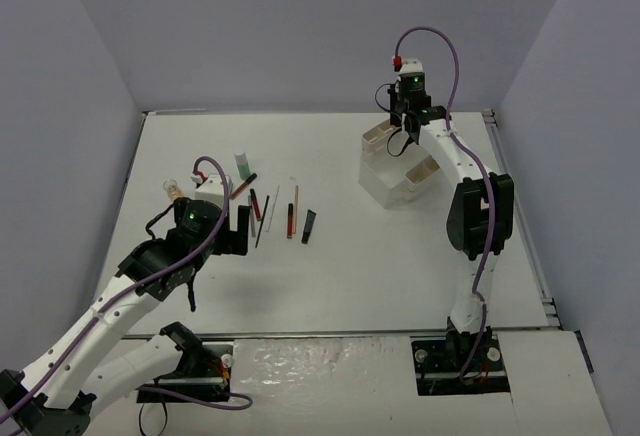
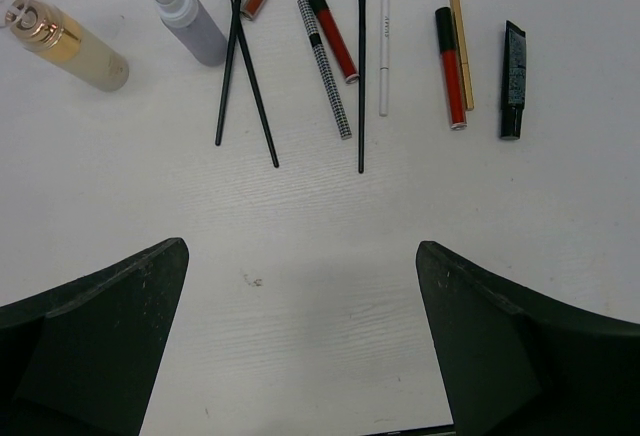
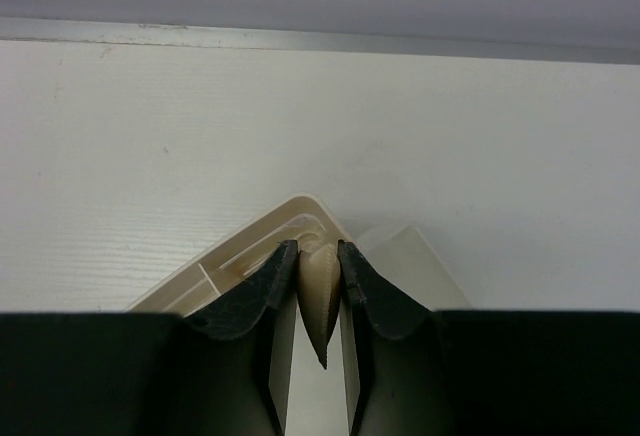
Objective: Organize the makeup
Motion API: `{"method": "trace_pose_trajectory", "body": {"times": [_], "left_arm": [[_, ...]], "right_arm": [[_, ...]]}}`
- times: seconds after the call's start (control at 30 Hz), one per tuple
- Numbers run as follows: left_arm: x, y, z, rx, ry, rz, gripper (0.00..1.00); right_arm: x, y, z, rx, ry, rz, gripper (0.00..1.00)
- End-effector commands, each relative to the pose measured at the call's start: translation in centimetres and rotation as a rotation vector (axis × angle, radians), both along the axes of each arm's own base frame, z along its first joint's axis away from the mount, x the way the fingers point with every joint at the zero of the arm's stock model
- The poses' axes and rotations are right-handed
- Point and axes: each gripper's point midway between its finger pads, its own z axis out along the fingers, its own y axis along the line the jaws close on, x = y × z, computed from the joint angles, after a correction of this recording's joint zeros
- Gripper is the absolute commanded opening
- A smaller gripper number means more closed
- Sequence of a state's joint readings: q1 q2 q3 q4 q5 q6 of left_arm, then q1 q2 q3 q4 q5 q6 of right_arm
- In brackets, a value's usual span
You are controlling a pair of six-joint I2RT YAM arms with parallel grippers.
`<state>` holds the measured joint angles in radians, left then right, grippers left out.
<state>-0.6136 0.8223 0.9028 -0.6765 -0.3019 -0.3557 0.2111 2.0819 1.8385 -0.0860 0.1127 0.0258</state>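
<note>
Tan pointed stick (image 3: 320, 301) pinched in right pincer (image 3: 318, 253) above white box (image 3: 296, 208); left pincer (image 2: 302, 248) wide, short of pencil row (image 2: 325, 68).

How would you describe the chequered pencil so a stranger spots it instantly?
On the white table, find the makeup row ahead of the left tool. Between two crossed black sticks and a red lip gloss lies the chequered pencil, the only patterned one.

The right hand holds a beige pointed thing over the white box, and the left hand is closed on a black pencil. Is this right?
Not quite. The left wrist view shows the left hand open and empty; the black pencils lie on the table ahead of it. The right hand does grip the beige pointed thing over the white box.
</note>
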Motion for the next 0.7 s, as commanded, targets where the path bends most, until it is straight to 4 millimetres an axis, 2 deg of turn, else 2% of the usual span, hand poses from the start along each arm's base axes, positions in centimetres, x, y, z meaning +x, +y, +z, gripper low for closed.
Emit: {"method": "trace_pose_trajectory", "body": {"times": [0.0, 0.13, 0.4, 0.43, 0.53, 0.6, 0.67], "left_arm": [[0.7, -0.8, 0.9, -0.045, -0.024, 0.001, 0.97], [0.9, -1.5, 0.6, -0.056, -0.007, -0.021, 0.97], [1.3, -4.2, 0.5, -0.124, 0.062, -0.082, 0.97], [1.5, -4.8, 0.6, -0.136, 0.068, -0.091, 0.97], [2.0, -6.8, 0.6, -0.181, 0.095, -0.120, 0.97], [2.3, -8.7, 0.4, -0.189, 0.118, -0.146, 0.96], [2.9, -10.2, -0.5, -0.164, 0.140, -0.155, 0.96]], "right_arm": [[0.9, -0.1, 3.1, 0.042, -0.095, 0.000, 0.25], [0.4, -0.2, 4.4, 0.047, -0.114, 0.003, 0.36], [-0.9, -0.8, 7.7, 0.061, -0.159, 0.007, 0.57], [-1.4, -0.9, 8.8, 0.068, -0.175, 0.005, 0.61], [-3.6, -1.0, 9.9, 0.092, -0.176, 0.004, 0.72], [-5.5, -1.1, 12.4, 0.130, -0.212, 0.003, 0.80], [-7.6, -1.2, 12.2, 0.152, -0.199, 0.000, 0.87]]}}
